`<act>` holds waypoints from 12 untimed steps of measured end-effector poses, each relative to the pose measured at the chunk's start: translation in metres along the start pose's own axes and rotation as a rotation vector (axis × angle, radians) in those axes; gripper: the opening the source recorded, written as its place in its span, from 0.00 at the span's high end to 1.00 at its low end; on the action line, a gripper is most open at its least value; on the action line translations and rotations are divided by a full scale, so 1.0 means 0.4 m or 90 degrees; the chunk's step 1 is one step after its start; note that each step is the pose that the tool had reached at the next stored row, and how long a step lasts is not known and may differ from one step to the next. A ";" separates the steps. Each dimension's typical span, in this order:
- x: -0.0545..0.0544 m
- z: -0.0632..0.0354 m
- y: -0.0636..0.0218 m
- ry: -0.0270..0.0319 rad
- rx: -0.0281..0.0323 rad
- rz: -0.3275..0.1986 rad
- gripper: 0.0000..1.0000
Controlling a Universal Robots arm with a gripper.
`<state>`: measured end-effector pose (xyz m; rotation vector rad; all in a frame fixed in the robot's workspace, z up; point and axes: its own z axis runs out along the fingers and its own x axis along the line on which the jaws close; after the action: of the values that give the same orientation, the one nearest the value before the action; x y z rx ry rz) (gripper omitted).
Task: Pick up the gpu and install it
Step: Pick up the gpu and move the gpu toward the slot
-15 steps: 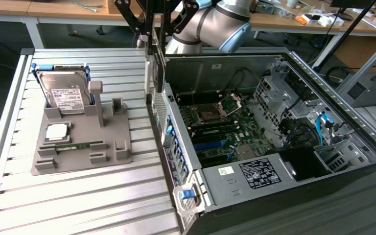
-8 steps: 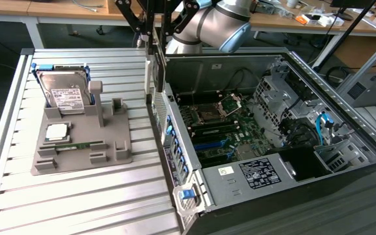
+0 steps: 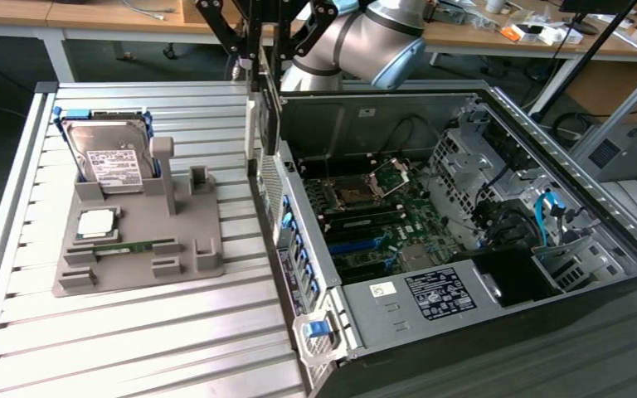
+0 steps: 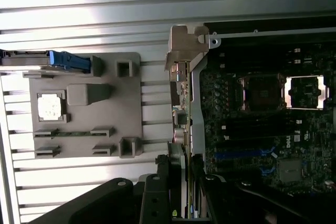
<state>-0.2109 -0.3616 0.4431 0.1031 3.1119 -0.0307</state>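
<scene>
The gripper point(image 4: 182, 179) is clamped on the gpu point(image 4: 181, 108), which hangs lengthwise straight below it, silver bracket point(image 4: 185, 45) at the far end, over the open computer case's point(image 3: 363, 124) wall between the grey parts tray point(image 4: 131, 106) and the motherboard point(image 4: 252, 129).

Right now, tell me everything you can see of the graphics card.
The graphics card is a thin flat board, seen edge-on in the wrist view, with a greenish edge and small parts along it. A silver-grey metal bracket with a bent tab caps its far end. The end effector grips both faces at the opposite end, holding it in the air. It hangs alongside the open computer case, between that and the grey parts holder, with no other contact visible.
</scene>
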 end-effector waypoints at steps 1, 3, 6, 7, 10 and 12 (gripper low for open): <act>0.000 0.000 0.000 0.0002 -0.0017 0.000 0.73; 0.000 0.001 0.000 0.0003 -0.0055 0.000 0.73; 0.000 0.001 0.000 0.0008 -0.0132 0.000 0.73; 0.000 0.001 0.000 0.0010 -0.0161 0.000 0.73; 0.000 0.001 0.000 0.0017 -0.0259 0.001 0.73; 0.000 0.002 -0.001 0.0016 -0.0272 0.001 0.73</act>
<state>-0.2108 -0.3620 0.4425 0.1041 3.1130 0.0360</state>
